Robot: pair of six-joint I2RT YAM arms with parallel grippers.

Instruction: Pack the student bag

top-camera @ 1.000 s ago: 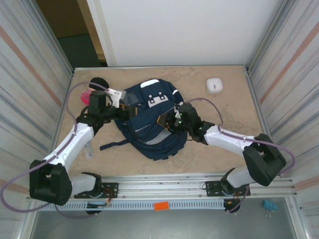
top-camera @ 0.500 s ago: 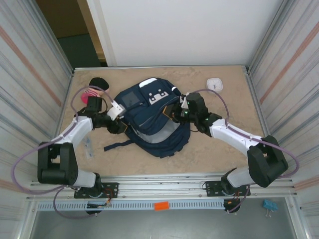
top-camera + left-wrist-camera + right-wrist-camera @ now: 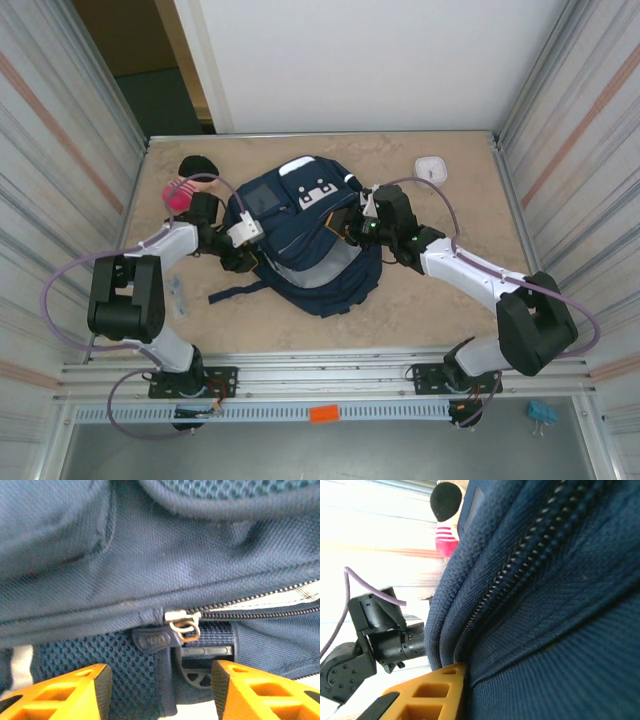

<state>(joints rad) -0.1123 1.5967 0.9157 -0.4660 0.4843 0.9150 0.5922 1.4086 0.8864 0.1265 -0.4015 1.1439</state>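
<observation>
A: What are you counting on the table (image 3: 450, 300)?
B: I'm counting one navy backpack (image 3: 300, 240), one small white square item (image 3: 431, 169), one pink striped piece (image 3: 179, 194) and one black oval piece (image 3: 196, 166).
A: And how many arms are showing?
B: Two arms (image 3: 470, 275) are showing, so I'm tallying two grippers, the left gripper (image 3: 240, 262) and the right gripper (image 3: 343, 228).
A: What are the close views giving you?
B: The left wrist camera is showing one zipper slider (image 3: 176, 616), one dark pull tab (image 3: 155, 640) and two orange fingers (image 3: 65, 692); the right wrist camera is showing one orange finger (image 3: 425, 695) and one zipper line (image 3: 520, 567)
</observation>
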